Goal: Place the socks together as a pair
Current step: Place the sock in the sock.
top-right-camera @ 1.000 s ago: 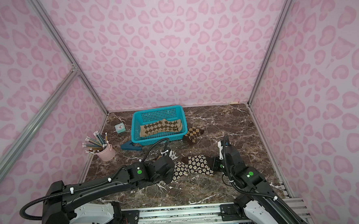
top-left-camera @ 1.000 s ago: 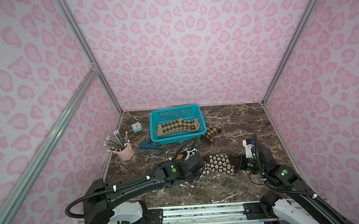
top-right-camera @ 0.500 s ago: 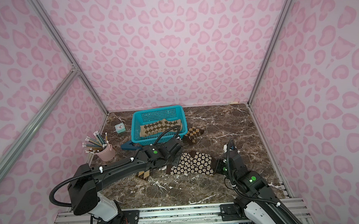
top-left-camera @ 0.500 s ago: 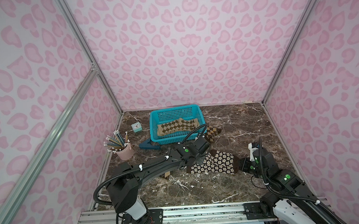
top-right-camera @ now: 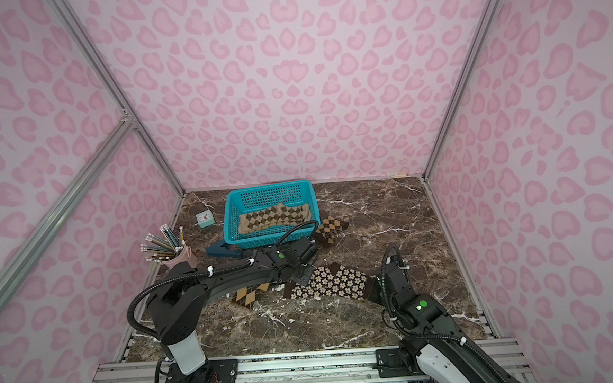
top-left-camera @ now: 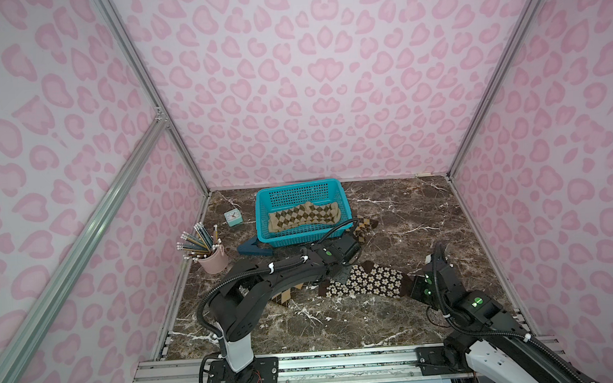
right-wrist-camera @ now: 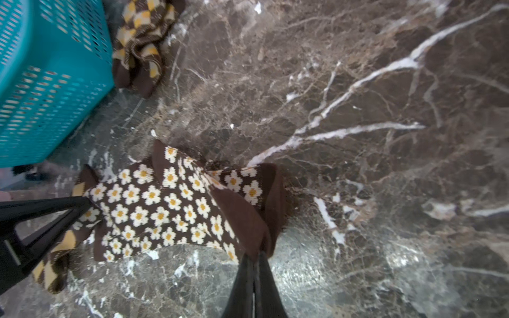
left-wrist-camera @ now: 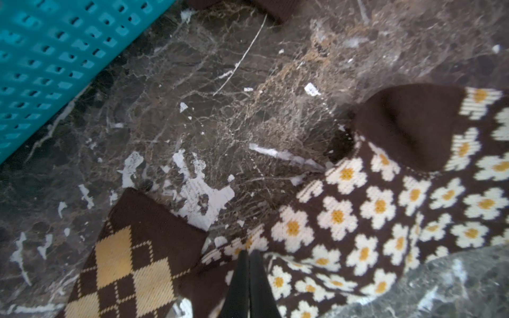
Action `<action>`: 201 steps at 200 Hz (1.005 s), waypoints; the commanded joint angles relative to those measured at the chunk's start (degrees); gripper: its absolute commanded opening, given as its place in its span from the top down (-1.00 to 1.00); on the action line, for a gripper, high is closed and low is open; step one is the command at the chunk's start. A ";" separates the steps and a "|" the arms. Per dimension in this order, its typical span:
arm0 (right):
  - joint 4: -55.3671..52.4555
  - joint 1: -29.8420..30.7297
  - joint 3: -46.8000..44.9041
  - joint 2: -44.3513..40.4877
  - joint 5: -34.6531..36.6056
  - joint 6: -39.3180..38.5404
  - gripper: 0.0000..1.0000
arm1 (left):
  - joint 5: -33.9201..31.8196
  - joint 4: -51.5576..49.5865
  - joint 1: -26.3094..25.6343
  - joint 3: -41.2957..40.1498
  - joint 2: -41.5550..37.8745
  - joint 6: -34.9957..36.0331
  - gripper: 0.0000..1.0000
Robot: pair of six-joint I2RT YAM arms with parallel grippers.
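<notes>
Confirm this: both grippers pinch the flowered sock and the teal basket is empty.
Not empty: the teal basket holds a tan-olive argyle sock, plain in both top views. The rest stands: the left gripper and right gripper both pinch the flowered sock.

Both top views are bright and sharp, with soft, even light and only faint shadows. The pink walls [top-left-camera: 310, 91] lean outward near the edges. In the left wrist view the flower sock [left-wrist-camera: 358, 220] is sharp, and the blue basket [left-wrist-camera: 55, 68] at upper left is clear too. The table [left-wrist-camera: 454, 280] shines grey at lower right of the frame.
</notes>
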 commanded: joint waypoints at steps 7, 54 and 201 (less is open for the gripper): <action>-1.46 0.88 0.86 0.78 2.66 1.99 1.00 | 0.43 2.33 0.35 0.99 2.02 2.29 0.93; -3.64 3.86 1.22 0.57 6.74 4.85 0.99 | 2.44 2.77 0.44 0.13 2.57 3.76 0.93; -5.33 3.83 4.44 -5.77 5.01 5.50 1.00 | 6.32 -6.75 0.30 1.18 -11.36 0.91 0.93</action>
